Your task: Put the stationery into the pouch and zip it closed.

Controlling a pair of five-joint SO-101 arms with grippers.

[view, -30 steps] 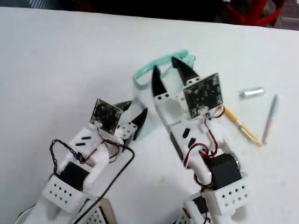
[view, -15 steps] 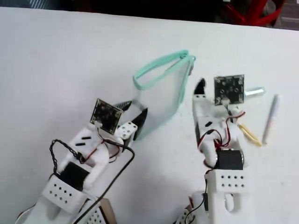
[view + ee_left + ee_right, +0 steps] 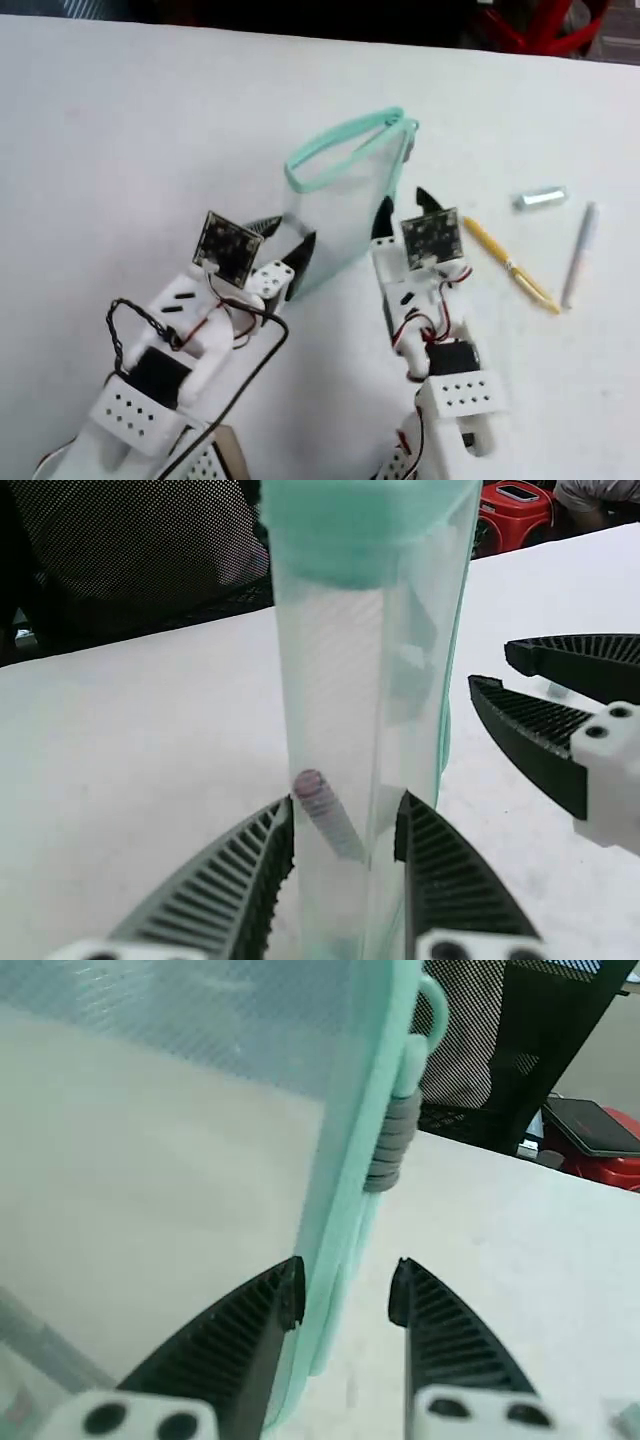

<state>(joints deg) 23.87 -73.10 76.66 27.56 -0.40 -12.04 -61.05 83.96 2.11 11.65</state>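
The left gripper [image 3: 285, 245] is clenched on the lower corner of the pouch [image 3: 340, 200]. In the left wrist view its two ribbed jaws press in on either side of the clear plastic, and the pouch [image 3: 370, 630] stands up on edge between them. Just above the left gripper [image 3: 345, 815], a slim item [image 3: 322, 808] with a rounded purplish end lies tilted inside the pouch.

The right gripper [image 3: 402, 200] sits at the pouch's other long side with its jaws released and a gap between them. In the right wrist view the mint-green seam of the pouch [image 3: 150, 1160] runs between the jaws of the right gripper [image 3: 345, 1285], close to one jaw, with bare bench visible before the other. Farther along that seam is the grey zip slider [image 3: 385, 1150]. The left wrist view also shows the right gripper [image 3: 505, 680] just beside the pouch, jaws parted.

The pouch is transparent with a mint-green rim, and its mouth gapes open at the end far from the arms. Three items lie on the white bench [image 3: 130, 130] outside the pouch, on the right arm's side. A yellow pen [image 3: 508, 264] is nearest that arm, a grey pen [image 3: 578, 254] lies beyond it, and a short silver tube [image 3: 540, 198] lies apart from both.
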